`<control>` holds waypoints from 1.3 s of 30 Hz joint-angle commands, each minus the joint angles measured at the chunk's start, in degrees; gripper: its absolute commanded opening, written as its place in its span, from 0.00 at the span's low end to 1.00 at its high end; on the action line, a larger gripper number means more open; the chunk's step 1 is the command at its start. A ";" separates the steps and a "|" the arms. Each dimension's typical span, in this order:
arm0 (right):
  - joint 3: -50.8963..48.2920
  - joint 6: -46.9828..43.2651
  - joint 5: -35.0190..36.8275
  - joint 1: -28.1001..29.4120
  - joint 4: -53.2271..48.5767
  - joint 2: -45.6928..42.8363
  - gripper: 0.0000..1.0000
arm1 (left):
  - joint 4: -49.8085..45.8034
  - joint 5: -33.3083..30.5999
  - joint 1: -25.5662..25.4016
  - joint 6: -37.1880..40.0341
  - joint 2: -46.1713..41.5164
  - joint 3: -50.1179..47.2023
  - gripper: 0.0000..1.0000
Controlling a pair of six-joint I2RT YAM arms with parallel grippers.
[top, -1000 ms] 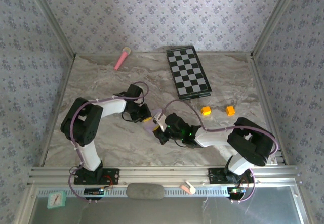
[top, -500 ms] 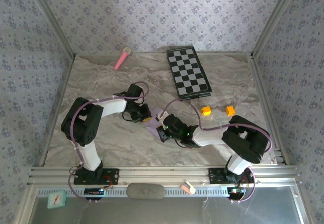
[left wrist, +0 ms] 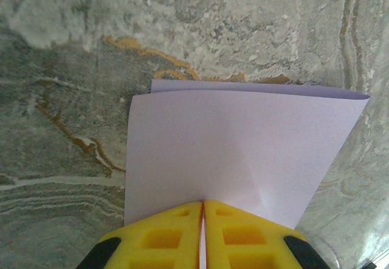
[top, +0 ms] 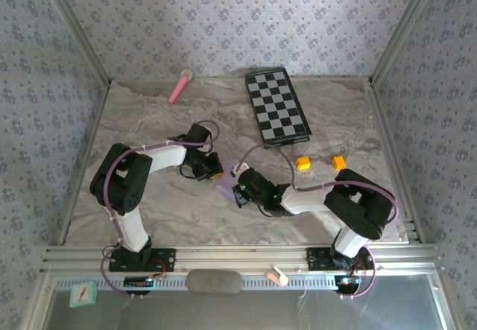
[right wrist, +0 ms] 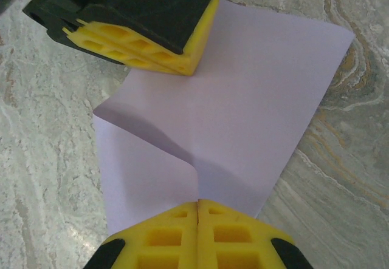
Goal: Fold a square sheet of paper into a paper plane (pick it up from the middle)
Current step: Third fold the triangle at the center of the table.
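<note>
The square sheet of paper [top: 225, 184] is pale lilac and folded over on itself, lying low over the marble table between the two arms. My left gripper [left wrist: 203, 203] is shut on one edge of the sheet [left wrist: 243, 141], whose doubled layers show at the far edge. My right gripper [right wrist: 198, 203] is shut on the opposite edge of the sheet [right wrist: 267, 93], where a flap curls into its tips. The left gripper's yellow fingers [right wrist: 152, 47] show at the top of the right wrist view, resting on the paper. From above, the left gripper [top: 215, 173] and right gripper [top: 237, 188] face each other closely.
A black-and-white checkered board [top: 277, 106] lies at the back right. A pink stick [top: 179, 86] rests by the back wall. Two orange blocks [top: 302, 163] [top: 339, 162] sit right of the grippers. Metal frame posts and patterned walls enclose the table [top: 149, 121].
The right gripper has shifted a little away from the left gripper and the bases. The paper now lies lower and flatter between them. The left arm has barely moved.
</note>
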 commanded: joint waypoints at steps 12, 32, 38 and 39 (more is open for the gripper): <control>1.87 4.41 -1.79 0.16 -7.47 -2.38 0.00 | -2.21 -1.57 -0.58 -0.03 2.16 1.04 0.12; 4.07 4.66 0.05 -0.10 -9.62 1.40 0.00 | -2.67 -0.98 -0.65 0.51 2.23 1.82 0.11; 4.18 4.40 0.41 -0.26 -9.42 1.48 0.00 | -3.13 -0.94 -0.76 0.89 2.25 2.28 0.11; 4.23 4.30 0.41 -0.21 -9.47 1.44 0.00 | -3.23 -0.92 -0.68 1.00 2.33 2.36 0.11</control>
